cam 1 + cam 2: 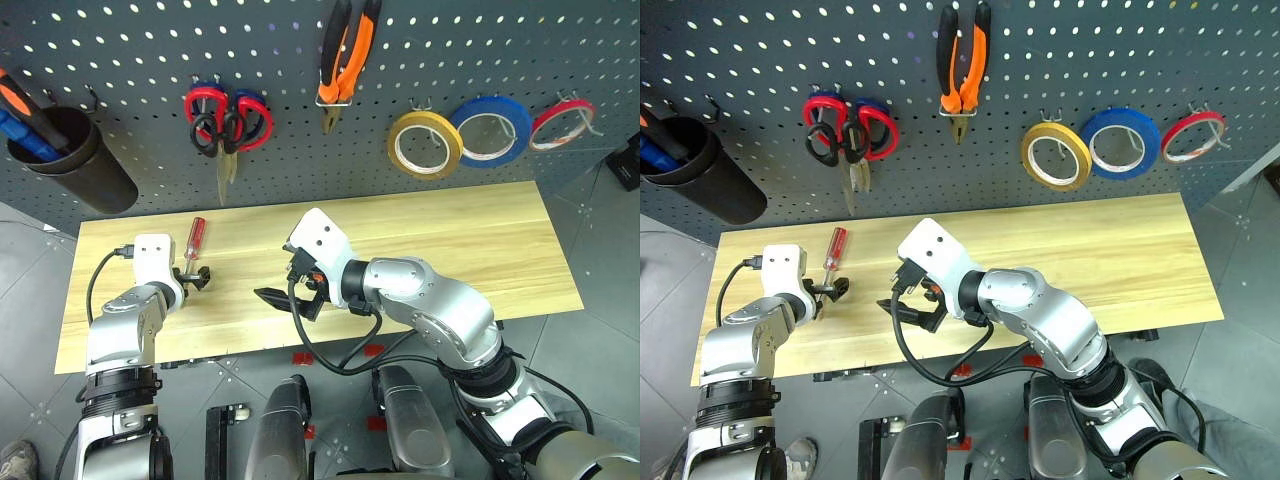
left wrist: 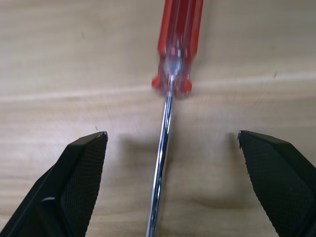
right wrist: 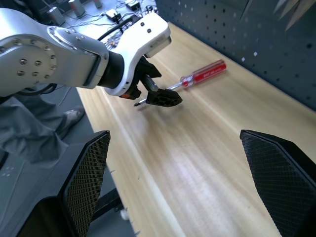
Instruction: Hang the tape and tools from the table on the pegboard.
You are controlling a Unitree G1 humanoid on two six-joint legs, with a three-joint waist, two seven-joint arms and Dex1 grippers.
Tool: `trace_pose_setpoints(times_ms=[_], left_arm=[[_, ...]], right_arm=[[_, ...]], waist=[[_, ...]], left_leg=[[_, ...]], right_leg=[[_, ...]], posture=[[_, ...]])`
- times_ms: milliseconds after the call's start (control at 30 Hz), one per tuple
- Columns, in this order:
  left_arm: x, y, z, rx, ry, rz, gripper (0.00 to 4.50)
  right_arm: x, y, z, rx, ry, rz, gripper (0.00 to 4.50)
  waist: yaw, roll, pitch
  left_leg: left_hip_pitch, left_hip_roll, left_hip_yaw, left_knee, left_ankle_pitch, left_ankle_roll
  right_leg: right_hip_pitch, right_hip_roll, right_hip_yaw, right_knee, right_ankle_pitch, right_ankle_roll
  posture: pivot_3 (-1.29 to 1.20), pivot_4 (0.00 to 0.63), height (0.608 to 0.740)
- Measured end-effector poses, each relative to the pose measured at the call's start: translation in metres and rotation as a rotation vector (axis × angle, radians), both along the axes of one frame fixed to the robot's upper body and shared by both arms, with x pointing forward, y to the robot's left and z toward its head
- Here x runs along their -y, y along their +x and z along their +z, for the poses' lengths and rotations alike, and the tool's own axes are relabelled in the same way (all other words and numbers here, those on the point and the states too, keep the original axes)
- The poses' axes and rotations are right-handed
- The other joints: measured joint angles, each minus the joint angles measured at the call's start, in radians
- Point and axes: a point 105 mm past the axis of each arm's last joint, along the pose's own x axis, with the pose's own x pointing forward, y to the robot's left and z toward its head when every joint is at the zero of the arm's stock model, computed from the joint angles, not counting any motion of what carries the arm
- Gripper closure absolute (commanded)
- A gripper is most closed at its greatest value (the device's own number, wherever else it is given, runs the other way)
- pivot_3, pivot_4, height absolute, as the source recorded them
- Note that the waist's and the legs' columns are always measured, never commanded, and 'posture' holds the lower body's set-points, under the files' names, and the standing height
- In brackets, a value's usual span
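slim red-handled screwdriver (image 2: 177, 44), shiny metal shaft, lies flat between left gripper (image 2: 173, 148) jaws, apart.

Long wooden table (image 1: 480, 250) with light grain, standing in front of the pegboard (image 1: 130, 60). Only 1 thing lying directly on top: red-handled screwdriver (image 1: 194, 243) near the left end, handle toward the board, metal shaft toward the front edge.
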Motion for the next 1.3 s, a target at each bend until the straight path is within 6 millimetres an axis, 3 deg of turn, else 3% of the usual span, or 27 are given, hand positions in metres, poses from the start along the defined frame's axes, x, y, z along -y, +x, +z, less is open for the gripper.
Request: trace_pose_setpoints(times_ms=[267, 867, 1300], left_arm=[[0.008, 0.012, 0.009, 0.039, -0.030, -0.007, 0.04], [0.011, -0.010, -0.004, 0.008, -0.091, -0.006, 0.04], [0.004, -0.005, 0.000, 0.075, -0.178, 0.103, 0.04]], right_arm=[[0.001, 0.002, 0.001, 0.003, -0.009, -0.027, 0.00], [0.004, 0.014, 0.017, 0.121, 0.004, -0.054, 0.00], [0.009, 0.018, 0.016, 0.141, -0.011, -0.064, 0.00]], waist=[[0.002, 0.002, 0.017], [0.001, 0.002, 0.017], [0.001, 0.002, 0.017]], left_leg=[[-0.002, 0.000, 0.003, 0.000, 0.002, -0.004], [-0.002, 0.003, 0.003, -0.001, 0.002, -0.004], [-0.003, 0.006, 0.003, -0.001, 0.002, -0.005]], right_leg=[[-0.001, 0.000, -0.001, -0.001, 0.000, 0.000], [-0.002, 0.000, -0.001, -0.002, 0.000, 0.000], [-0.004, 0.000, -0.002, -0.002, 0.001, -0.001]], posture=[[-0.21, 0.522, 0.740], [-0.19, 0.487, 0.740], [-0.21, 0.486, 0.740]])
